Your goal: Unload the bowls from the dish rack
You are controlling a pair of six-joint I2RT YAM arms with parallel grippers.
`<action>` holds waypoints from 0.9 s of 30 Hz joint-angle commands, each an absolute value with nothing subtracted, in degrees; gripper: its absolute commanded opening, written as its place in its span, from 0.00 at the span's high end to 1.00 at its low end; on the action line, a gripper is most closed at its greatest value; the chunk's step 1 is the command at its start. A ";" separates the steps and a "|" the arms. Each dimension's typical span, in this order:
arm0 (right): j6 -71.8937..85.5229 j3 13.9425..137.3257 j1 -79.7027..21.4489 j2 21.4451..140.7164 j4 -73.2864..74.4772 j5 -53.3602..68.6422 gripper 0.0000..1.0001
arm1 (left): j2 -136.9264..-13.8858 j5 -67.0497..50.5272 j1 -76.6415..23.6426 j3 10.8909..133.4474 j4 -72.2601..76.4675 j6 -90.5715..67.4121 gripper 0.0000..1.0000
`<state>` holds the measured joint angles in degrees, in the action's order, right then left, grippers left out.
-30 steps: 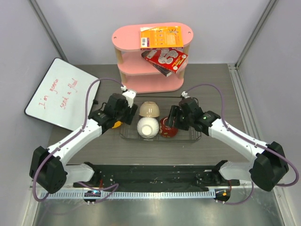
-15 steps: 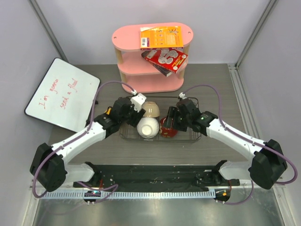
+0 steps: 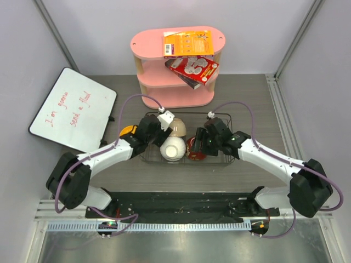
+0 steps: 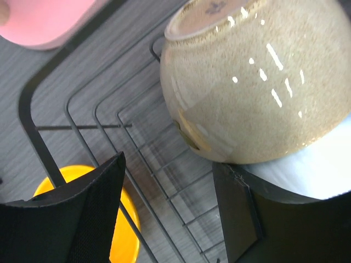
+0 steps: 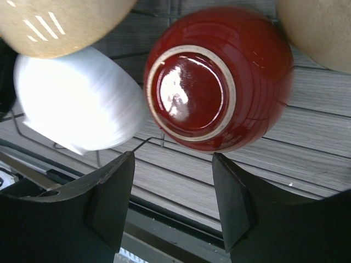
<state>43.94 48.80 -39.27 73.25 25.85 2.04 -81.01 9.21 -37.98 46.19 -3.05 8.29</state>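
Grey tabletop (image 3: pixel 247 98): dish rack (image 3: pixel 181 160) holds beige bowl (image 4: pixel 258 82), white bowl (image 3: pixel 172 149), red bowl (image 5: pixel 219 76); left fingers (image 4: pixel 71 219) and right fingers (image 5: pixel 109 192) wide, empty.

- Far bowl (image 3: pixel 175 127): beige, finely speckled with brown, glossy.
- Middle bowl (image 3: pixel 172 148): plain white.
- Right bowl (image 3: pixel 196 149): dark red with faint darker bands and a cream ring round its foot.
- Left bowl (image 3: pixel 128 131): plain yellow-orange.
- Dish rack (image 3: pixel 186 162): black wire.
- Shelf (image 3: pixel 147 41): pink.
- Book (image 3: pixel 188 43) on the shelf top: orange and yellow.
- Box (image 3: pixel 193 70) on the middle tier: red with white round shapes.
- Whiteboard (image 3: pixel 74 109), far left: white with red handwriting.
- Table (image 3: pixel 247 93): grey wood grain.
- Arms (image 3: pixel 274 159): white shells, black joints.
- Cables (image 3: pixel 241 103): purple.
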 commanded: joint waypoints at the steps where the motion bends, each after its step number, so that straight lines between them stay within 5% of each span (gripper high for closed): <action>1: 44.30 47.29 -39.64 74.35 24.08 3.07 0.37 | -79.72 8.70 -38.50 44.57 5.88 9.58 0.34; 20: 42.54 46.76 -40.61 81.47 22.06 6.59 0.45 | -79.89 3.00 -38.50 41.83 14.85 8.00 0.36; 24: 42.45 47.02 -40.69 82.79 22.06 6.86 0.56 | -80.60 0.44 -38.50 42.45 14.50 6.59 0.45; 27: 42.36 47.20 -40.78 83.32 22.06 7.03 0.63 | -81.12 0.26 -38.58 42.71 13.97 6.33 0.61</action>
<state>43.22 46.81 -40.40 82.72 24.43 5.98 -80.27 4.25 -37.95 41.74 8.32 8.40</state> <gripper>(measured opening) 0.416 0.452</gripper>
